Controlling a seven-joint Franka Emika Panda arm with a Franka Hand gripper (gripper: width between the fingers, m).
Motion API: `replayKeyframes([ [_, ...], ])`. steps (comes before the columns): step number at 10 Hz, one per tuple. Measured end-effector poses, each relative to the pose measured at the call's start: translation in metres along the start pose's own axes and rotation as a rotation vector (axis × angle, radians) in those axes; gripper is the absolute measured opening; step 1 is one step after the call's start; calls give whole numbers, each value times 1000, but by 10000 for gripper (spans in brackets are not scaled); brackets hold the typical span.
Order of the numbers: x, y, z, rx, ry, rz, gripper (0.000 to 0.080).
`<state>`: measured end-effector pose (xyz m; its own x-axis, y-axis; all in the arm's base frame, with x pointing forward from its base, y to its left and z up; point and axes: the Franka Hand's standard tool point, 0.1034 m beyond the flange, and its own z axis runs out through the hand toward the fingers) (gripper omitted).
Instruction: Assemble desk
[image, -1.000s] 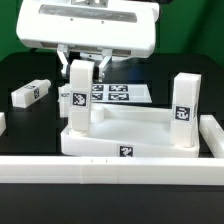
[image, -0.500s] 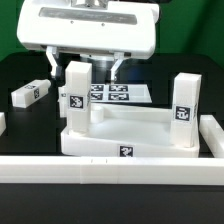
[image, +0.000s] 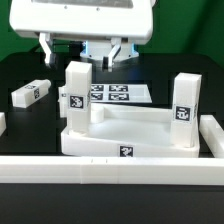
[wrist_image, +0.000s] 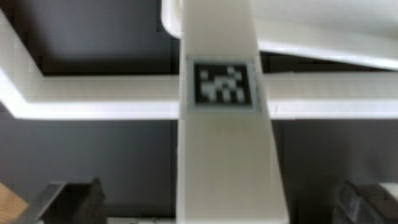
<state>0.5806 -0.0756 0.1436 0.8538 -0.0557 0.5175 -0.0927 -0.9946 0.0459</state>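
Observation:
The white desk tabletop (image: 120, 142) lies near the front border bar. Two leg blocks stand upright in its corners, one at the exterior view's left (image: 77, 98) and one at the right (image: 185, 110). My gripper (image: 82, 50) hangs above the left leg, open and empty, with its fingers (image: 118, 52) spread well clear of the leg's top. In the wrist view the left leg (wrist_image: 222, 120) runs between the dark fingers (wrist_image: 71, 200) without touching them, and my gripper (wrist_image: 217, 205) is open. The tabletop rim (wrist_image: 89, 100) shows behind it.
A loose leg block (image: 32, 93) lies on the black table at the exterior view's left, and another white part shows at the far left edge (image: 2, 122). The marker board (image: 120, 94) lies behind the tabletop. White border bars run along the front (image: 110, 172) and right (image: 213, 135).
My gripper was closed around the top of the left leg. It has opened, let the leg go and risen above it. The leg stays standing.

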Motion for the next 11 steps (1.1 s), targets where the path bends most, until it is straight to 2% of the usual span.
replayKeyframes([
  [2,-4,-5,3,17,-39,-1,648],
  [3,-3,-4,3,16,-36,0,648],
  [5,-12,-17,10,80,-194,17,648],
  [7,-7,-20,13,127,-337,25,648],
  [10,-12,-12,12,163,-550,27,648],
  [11,-14,-12,11,168,-578,33,648],
])
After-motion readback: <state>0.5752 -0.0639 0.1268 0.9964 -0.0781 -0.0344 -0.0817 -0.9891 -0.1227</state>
